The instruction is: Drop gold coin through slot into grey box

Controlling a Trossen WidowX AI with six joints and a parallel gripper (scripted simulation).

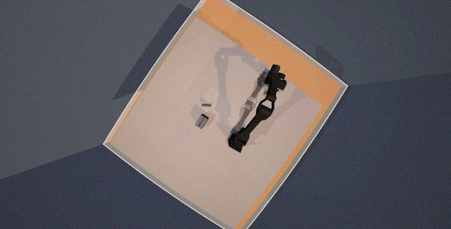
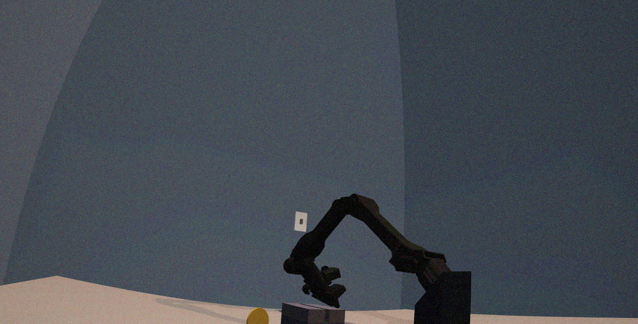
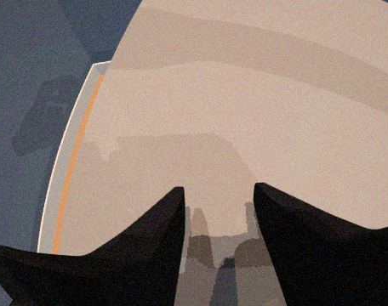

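Standing on edge in holder, beside grey box (image 1: 201, 121) (image 2: 303, 314): coin (image 1: 206, 105) (image 2: 257, 316), qty 1. Gripper (image 1: 278, 84) (image 2: 334, 302) (image 3: 219, 194) approx. part-open, nothing held, well apart. Done: none. Left: pick, align w/ slot (image 1: 201, 121), drop.

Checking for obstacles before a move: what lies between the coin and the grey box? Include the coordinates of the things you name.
In the top view, only bare, shadowed surface separates the coin (image 1: 206, 105) (image 2: 257, 316) from the grey box (image 1: 199, 123) (image 2: 301, 314).
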